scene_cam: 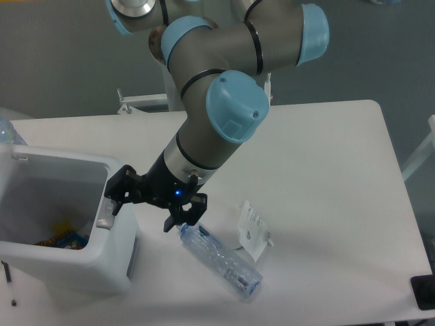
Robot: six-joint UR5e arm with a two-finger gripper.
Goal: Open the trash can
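You have the white tabletop [326, 170] filling most of the view, with the grey and pale-blue arm [224, 102] reaching down from the top edge toward the near left.

The trash can [75, 258] sits at the near left corner of the tabletop, partly cut off by the left edge of the picture. It stands open: you look straight down into the white bin, and the flat lid does not cover the mouth. Something orange and blue lies at the bottom, too small to name. The grey push-button strip [105, 219] runs along the right rim of the can.

Your gripper [146, 207] hangs just beside that right rim, tilted, with a small blue light glowing on its body. The jaws stand spread wide and hold nothing. One black finger [117, 197] rests right at the button strip, seemingly touching it; the other finger [182, 216] points down toward the tabletop, just above the bottle's neck.

A clear plastic bottle [221, 261] lies on its side on the tabletop, right of the can and below the gripper, its far end pointing toward the near edge. Just beside it, to the right, lies a small white printed card [255, 231].

A dark object [424, 292] pokes in at the near right corner.
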